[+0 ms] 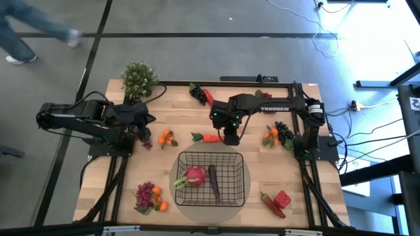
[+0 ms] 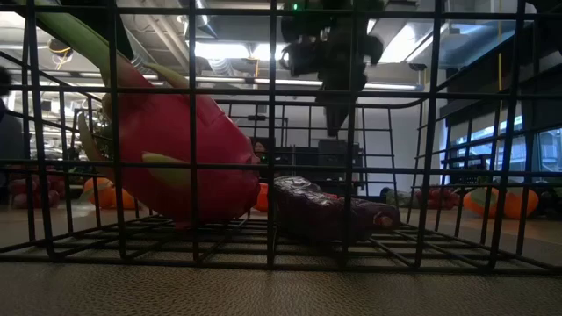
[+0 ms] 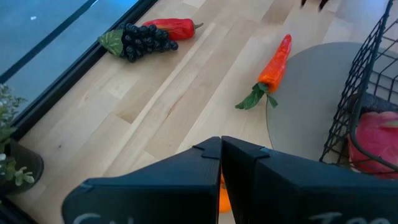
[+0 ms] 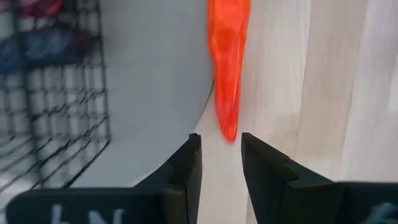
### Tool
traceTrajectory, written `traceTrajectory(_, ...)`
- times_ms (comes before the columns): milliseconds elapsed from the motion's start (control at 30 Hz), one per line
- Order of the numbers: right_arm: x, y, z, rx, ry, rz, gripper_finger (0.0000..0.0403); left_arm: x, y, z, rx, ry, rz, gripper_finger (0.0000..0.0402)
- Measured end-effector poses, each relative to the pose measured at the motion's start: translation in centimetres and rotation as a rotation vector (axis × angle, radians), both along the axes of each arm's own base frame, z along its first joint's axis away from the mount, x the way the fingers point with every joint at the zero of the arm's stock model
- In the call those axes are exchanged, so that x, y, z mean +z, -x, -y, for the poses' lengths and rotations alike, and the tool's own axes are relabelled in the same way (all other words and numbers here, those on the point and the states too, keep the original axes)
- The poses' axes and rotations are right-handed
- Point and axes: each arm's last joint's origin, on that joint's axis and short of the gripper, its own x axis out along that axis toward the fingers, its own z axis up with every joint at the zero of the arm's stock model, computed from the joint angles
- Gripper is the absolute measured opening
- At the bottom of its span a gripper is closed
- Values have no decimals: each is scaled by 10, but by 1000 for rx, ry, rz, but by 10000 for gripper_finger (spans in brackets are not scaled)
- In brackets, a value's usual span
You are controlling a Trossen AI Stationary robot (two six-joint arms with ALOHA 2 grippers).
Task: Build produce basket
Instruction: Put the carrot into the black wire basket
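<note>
The table (image 1: 131, 170) carries the basket (image 1: 211, 177) at its near middle on a grey round mat (image 1: 176, 172), and it already holds a pink dragon fruit (image 1: 194, 176) and a dark eggplant (image 1: 214, 182); the rest of the produce lies scattered around it on the wood. My right gripper (image 4: 220, 146) hangs over the far edge of that mat, just beyond the basket's far rim, its fingers parted with a narrow gap and holding nothing. The carrot (image 4: 229, 62) lies directly ahead of that gap, pointed tip toward me and nearly between the fingertips, its long axis running straight away from my wrist, in line with the gap and not across it. My judgement: a short advance would bring the tip in, but the grip would fall on the thinnest part. My left gripper (image 3: 221, 149) is clenched shut and empty, parked near the oranges (image 1: 167, 137), farther from the carrot than the right.
</note>
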Motion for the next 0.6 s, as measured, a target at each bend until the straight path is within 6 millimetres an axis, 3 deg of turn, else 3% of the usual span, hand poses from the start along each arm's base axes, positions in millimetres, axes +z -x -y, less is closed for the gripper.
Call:
traceTrajectory(267, -44, 3, 8, -22, 11, 45, 100, 0, 0, 0, 25, 5, 9, 0)
traceTrajectory(600, -70, 13, 15, -34, -84, 43, 100, 0, 0, -1, 49, 15, 20, 0)
